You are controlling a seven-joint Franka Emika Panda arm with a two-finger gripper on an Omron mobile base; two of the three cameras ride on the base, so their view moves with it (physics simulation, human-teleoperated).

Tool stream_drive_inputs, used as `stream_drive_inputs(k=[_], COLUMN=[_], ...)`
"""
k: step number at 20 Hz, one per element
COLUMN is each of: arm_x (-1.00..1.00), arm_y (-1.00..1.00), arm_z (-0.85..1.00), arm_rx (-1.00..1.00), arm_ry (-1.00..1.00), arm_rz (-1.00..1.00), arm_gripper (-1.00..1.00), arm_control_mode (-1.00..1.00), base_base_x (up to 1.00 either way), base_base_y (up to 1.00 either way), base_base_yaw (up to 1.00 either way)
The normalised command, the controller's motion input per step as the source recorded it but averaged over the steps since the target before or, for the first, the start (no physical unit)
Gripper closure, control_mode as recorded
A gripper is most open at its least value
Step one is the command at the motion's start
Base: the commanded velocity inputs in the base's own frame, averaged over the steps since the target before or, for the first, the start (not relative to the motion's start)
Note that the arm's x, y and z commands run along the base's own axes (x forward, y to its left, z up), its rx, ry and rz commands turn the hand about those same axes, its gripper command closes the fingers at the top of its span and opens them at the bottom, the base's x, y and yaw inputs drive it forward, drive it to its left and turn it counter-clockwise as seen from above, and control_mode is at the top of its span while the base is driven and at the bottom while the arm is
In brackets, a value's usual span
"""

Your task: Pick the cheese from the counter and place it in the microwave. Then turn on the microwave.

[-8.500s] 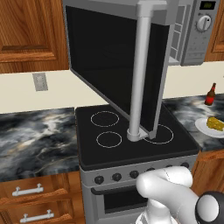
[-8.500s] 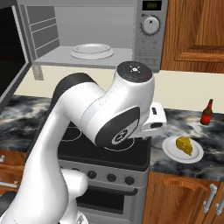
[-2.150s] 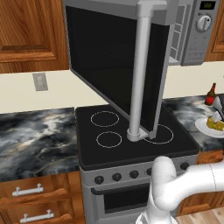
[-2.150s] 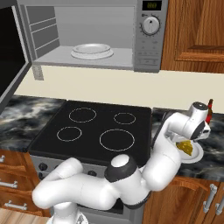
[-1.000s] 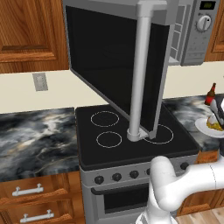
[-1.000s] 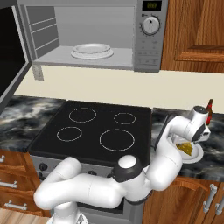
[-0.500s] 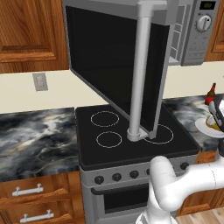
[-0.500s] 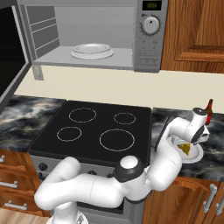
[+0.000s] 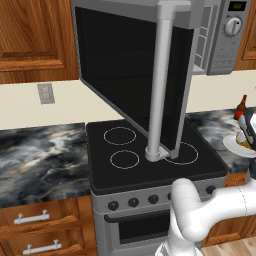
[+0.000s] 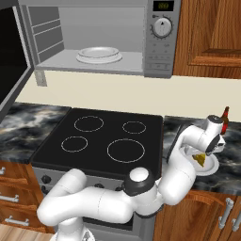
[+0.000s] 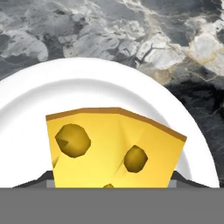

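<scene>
Your gripper (image 10: 205,155) is down over the white plate (image 10: 210,167) on the counter (image 10: 233,160) to the right of the stovetop (image 10: 99,139), with the cheese (image 11: 114,146) directly between its fingertips (image 11: 48,178). In the hand view the yellow wedge (holes and a darker rind along its top edge) sits on the plate, and the dark finger tips show just at either side of its lower edge. I cannot tell whether the fingers have actually pinched the cheese or merely bracket it; they look close to its sides. You can see the brown bottle (image 10: 225,117) standing just behind the plate. The microwave (image 10: 103,40) above the stovetop has its door (image 9: 131,80) swung wide open, and a white plate (image 10: 99,54) lies inside.
</scene>
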Motion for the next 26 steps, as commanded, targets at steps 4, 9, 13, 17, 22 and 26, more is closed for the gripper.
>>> stream_drive_inputs(k=[4,9,13,17,22,26], arm_x=[0.00,-0.01,-0.05,-0.04,-0.09,-0.25], arm_y=[0.00,0.00,0.04,0.00,0.00,0.01], arm_z=[0.00,0.12,0.47,0.47,0.44,0.42], arm_rx=[0.00,0.00,0.00,0.00,0.00,0.00], arm_ry=[0.00,0.00,-0.05,-0.03,-0.01,0.00], arm_rz=[0.00,0.00,0.00,0.00,0.00,-0.02], arm_gripper=[1.00,1.00,1.00,1.00,1.00,1.00], arm_control_mode=[-1.00,-1.00,-1.00,-1.00,-1.00,-1.00], base_base_x=[0.00,0.00,0.00,0.00,0.00,0.00], base_base_y=[0.00,0.00,0.00,0.00,0.00,0.00], base_base_yaw=[0.00,0.00,0.00,0.00,0.00,0.00])
